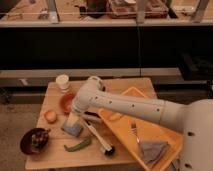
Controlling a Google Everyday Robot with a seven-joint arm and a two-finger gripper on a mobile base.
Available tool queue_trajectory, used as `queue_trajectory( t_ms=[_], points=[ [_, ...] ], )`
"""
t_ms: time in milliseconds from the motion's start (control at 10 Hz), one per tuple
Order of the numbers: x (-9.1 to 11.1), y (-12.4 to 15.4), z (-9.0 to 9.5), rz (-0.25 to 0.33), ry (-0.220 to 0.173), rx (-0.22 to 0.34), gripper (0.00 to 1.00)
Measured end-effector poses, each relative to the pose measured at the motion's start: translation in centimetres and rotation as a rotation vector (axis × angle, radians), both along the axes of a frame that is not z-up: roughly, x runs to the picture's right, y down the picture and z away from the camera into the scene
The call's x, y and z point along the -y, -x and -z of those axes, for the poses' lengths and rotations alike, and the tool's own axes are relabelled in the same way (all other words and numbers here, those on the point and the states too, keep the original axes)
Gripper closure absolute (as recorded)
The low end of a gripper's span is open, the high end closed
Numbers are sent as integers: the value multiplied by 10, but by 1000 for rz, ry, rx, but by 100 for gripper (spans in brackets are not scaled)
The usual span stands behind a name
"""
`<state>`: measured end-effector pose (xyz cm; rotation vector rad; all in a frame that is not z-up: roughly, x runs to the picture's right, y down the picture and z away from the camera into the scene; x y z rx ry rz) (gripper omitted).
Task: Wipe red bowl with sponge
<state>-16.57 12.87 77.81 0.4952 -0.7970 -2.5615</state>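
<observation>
On the wooden counter [122, 85] the red bowl [65, 103] sits toward the left, just in front of a small white cup [62, 82]. Its near right side is hidden behind the robot's white arm [131, 106], and the part of its inside that shows looks bare. What the cup holds cannot be seen. At the front left corner stands a dark maroon bowl [26, 144] with a dark lump [38, 138] in it, too murky to name. A big orange tray [122, 139] fills the right side of the counter. It carries a fork [134, 131], a crumpled grey cloth [152, 150] near its front end and a pale yellowish piece [116, 116] close to the arm. Loose on the wood are a small round orange thing [50, 116] between the two bowls, a green pepper [77, 145] near the front edge and a brush [100, 140] lying slantwise with its black head toward the front. The arm reaches in from the right, crosses the tray and bends downward beside the red bowl. The claw [75, 119] points down at the counter with its fingers apart and nothing between them. The sponge [73, 130] lies flat on the wood right below the claw, blue-grey face up, just in front of the red bowl and left of the brush handle. Whether the fingertips touch the sponge cannot be told. The red bowl itself is just behind and slightly left of the claw, close but apart from it.
</observation>
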Motion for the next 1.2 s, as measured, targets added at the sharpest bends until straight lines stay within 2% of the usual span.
queue_trajectory(
  t_ms=[200, 500, 700, 1200],
  points=[
    [-35, -15, -17, -41, 44, -38, 20],
    [-58, -17, -23, -95, 46, -25, 20],
    [-56, -12, -24, -101, 20, -8, 20],
    [-60, 2, -25, -90, 5, 51, 20]
  ],
)
